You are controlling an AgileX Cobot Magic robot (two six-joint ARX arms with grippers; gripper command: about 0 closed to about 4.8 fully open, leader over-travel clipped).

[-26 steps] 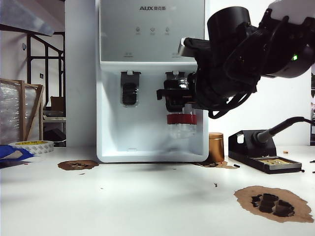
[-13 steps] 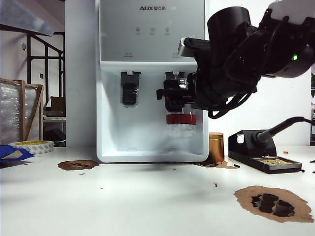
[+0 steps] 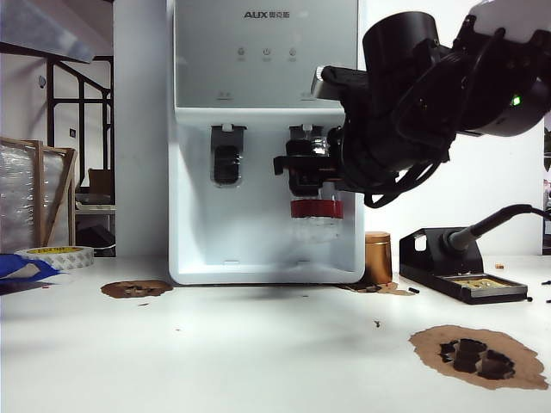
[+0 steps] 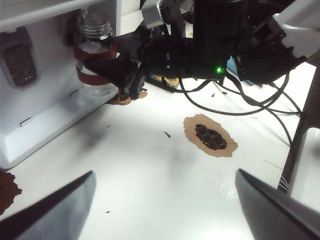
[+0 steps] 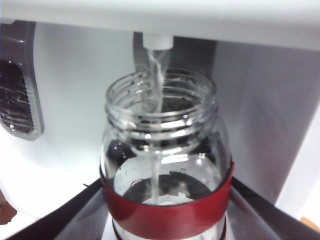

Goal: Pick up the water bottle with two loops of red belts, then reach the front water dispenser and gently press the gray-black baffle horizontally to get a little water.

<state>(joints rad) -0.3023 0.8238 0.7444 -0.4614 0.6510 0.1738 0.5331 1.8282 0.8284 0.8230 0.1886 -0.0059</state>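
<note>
The water bottle [image 3: 317, 217], clear glass with red bands, hangs under the right tap of the white water dispenser [image 3: 198, 232]. My right gripper [image 3: 312, 179] is shut on its body. In the right wrist view a thin stream of water falls from the white spout [image 5: 157, 41] into the water bottle [image 5: 165, 160], with the gripper [image 5: 166, 222] closed on the red band. The gray-black baffle [image 3: 300, 135] is mostly hidden behind the bottle and gripper; only its top shows. My left gripper [image 4: 162, 200] hovers open over the bare table, well back from the water bottle [image 4: 94, 52].
The matching left-hand lever [image 3: 227, 159] is untouched. A copper-brown cylinder [image 3: 378, 256] and a black soldering station [image 3: 461, 268] stand right of the dispenser. Brown patches with dark bits [image 3: 476, 355] [image 3: 136, 288] lie on the table. A tape roll [image 3: 56, 255] sits at far left.
</note>
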